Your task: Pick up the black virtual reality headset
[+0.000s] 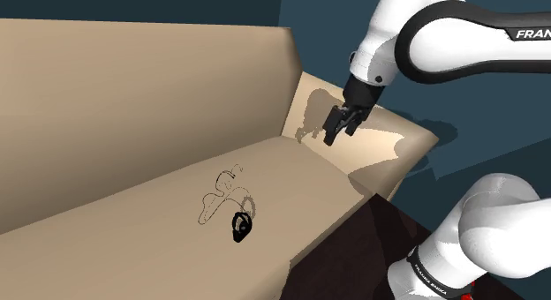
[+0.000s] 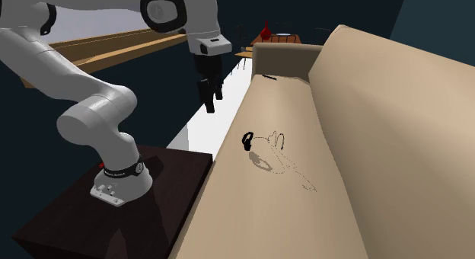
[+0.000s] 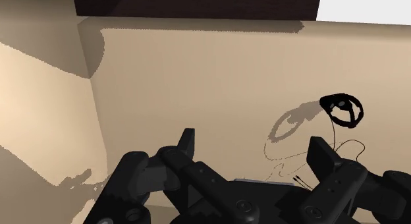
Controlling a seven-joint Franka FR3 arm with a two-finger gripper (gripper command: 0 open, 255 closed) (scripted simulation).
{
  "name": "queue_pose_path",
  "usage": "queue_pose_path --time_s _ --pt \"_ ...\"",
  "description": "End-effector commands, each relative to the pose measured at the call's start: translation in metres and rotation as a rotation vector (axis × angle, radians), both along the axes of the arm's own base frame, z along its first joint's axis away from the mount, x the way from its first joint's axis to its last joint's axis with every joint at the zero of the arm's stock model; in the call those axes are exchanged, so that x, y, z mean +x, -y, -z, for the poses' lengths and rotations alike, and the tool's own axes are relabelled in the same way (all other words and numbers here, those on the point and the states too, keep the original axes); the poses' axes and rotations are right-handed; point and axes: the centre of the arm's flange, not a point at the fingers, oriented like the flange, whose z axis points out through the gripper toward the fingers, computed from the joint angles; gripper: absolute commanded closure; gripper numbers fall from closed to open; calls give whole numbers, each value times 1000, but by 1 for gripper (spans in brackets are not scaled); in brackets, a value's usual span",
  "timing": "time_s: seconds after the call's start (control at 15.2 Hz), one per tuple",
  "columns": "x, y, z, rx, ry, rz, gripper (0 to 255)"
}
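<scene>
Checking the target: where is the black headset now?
The headset lies on the sofa seat near its front edge, below and left of the hand in the shoulder view.

Built as an arm [image 1: 384, 29] of smooth, rounded white shells, dark grey to black at the joints. Lettered "FRAN" in white on one black band. Ringed at the foot by a black collar [image 1: 428, 273] with small white print, a red speck beside it. Bolted through a pale grey flange [image 2: 114, 190] onto a dark maroon box stand [image 2: 76, 227]. Tipped with an all-black pincer [image 1: 338, 136]: two flat, blocky fingers [image 3: 186, 142], round screw heads sunk in its body.
</scene>
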Motion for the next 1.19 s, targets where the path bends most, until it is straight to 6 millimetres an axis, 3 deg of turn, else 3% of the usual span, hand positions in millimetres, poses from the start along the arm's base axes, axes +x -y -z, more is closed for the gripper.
queue_pose_path --time_s 0.0,1.12 --pt "5 -20 17 3 13 0 0" --pt "55 -171 170 24 104 -5 0"
